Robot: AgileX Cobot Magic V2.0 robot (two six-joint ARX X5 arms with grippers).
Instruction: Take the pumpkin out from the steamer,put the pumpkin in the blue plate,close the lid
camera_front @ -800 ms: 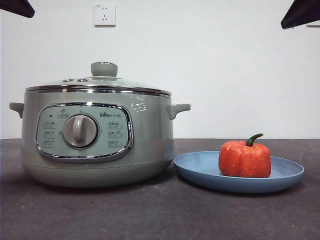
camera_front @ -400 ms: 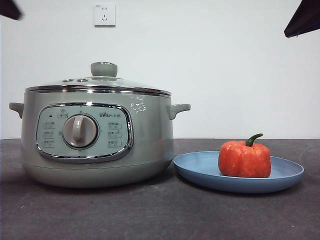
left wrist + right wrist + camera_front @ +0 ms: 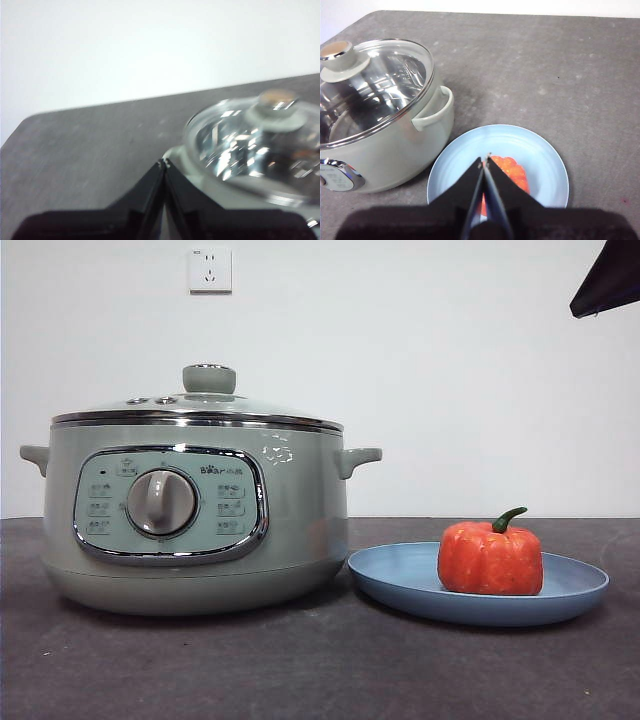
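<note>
Both hands, left hand (image 3: 164,165) and right hand (image 3: 485,161), were pinched closed, holding nothing. Pumpkin (image 3: 490,558) sat on blue plate (image 3: 400,575) beside steamer (image 3: 190,530); lid (image 3: 200,408) seated, task apparently finished.

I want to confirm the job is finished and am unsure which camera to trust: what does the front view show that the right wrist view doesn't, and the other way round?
Only the front view shows the steamer's full control panel with its dial, the pumpkin's green stem and the wall socket.

Only the right wrist view shows the right gripper up close, jaws shut and empty, above the pumpkin, and the steamer's bare steel interior through the glass.

Both show the lid seated on the steamer and the pumpkin resting in the blue plate.
</note>
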